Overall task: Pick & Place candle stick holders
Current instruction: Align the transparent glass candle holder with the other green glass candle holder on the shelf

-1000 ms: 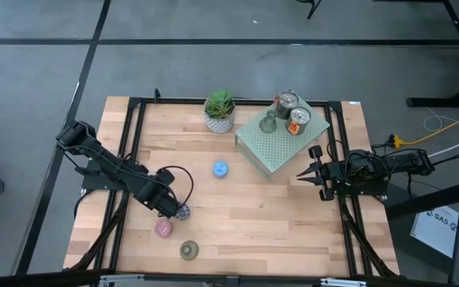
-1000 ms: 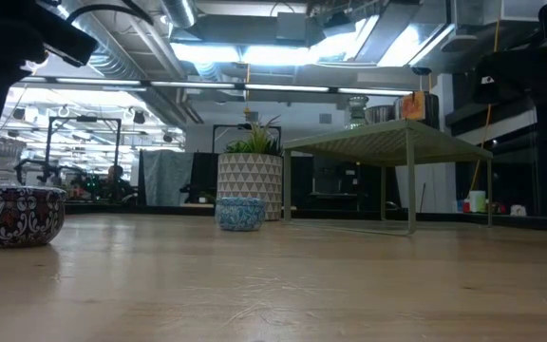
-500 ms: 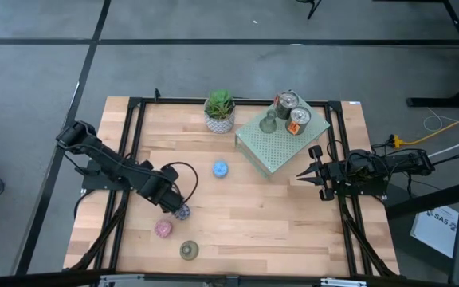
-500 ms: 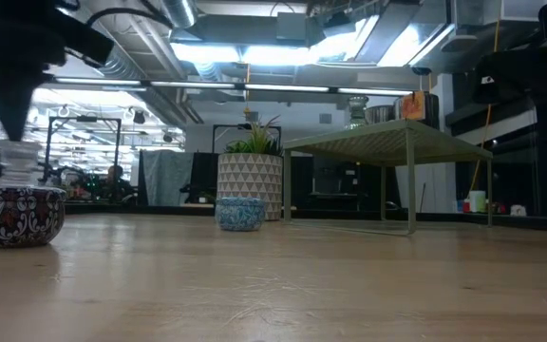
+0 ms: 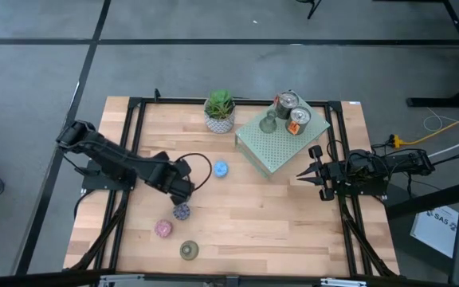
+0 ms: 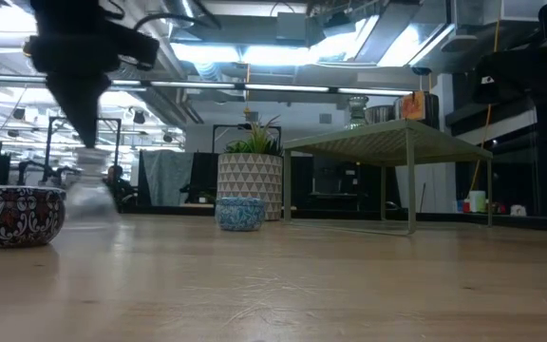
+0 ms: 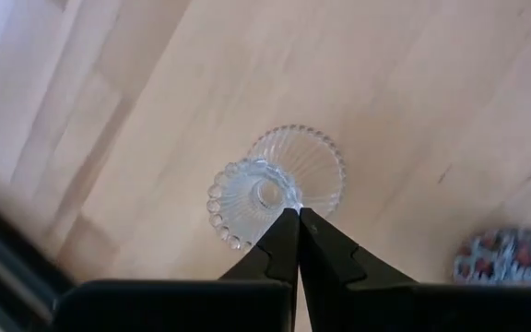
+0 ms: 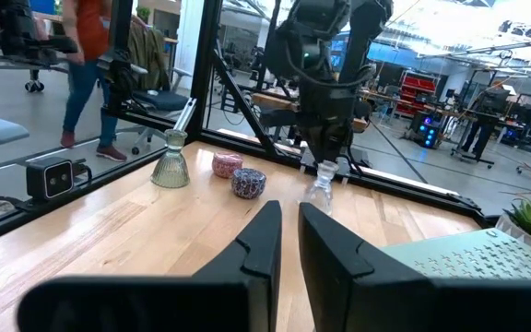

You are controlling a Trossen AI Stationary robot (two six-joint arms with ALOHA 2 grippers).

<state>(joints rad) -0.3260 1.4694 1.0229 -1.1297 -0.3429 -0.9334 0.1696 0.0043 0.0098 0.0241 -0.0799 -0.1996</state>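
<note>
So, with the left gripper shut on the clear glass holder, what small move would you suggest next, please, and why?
Probably carry it on toward the pale green slab. The left gripper is shut on the clear glass holder, already lifted off the wood in the right wrist view, and one glass holder and two cans stand on that slab.

left gripper (image 5: pixel 188 189) now away from purple mosaic holder (image 5: pixel 182 211), shifted toward blue holder (image 5: pixel 220 169). jaws go from part-open to pinched on rim of clear glass holder (image 7: pixel 275 189). glass holder lifted off table (image 5: pixel 293 215), hanging just above wood in low view instead of sitting behind mosaic one.
</note>
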